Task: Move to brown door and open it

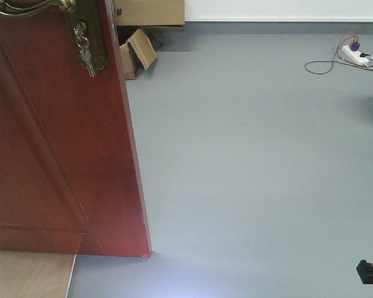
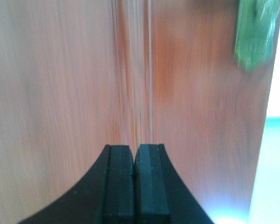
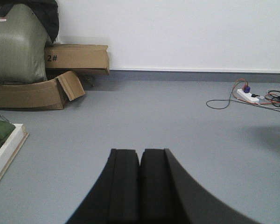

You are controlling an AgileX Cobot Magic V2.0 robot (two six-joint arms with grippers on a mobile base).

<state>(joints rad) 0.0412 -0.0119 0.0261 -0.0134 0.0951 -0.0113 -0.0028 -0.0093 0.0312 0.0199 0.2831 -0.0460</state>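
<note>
Left pincer (image 2: 134, 182) closed; right pincer (image 3: 140, 186) closed, empty.

Brown door (image 1: 56, 136): cut off by the top and left edges of my front view; the upper panels are out of sight.
Lever handle (image 1: 31, 6): only its lower curve shows at the top left.
Door surface (image 2: 60, 84): smeared in my left wrist view.
Green patch (image 2: 256, 32): upper right, too blurred to identify.
Dark object (image 1: 372, 270): clipped by the lower right edge.
</note>
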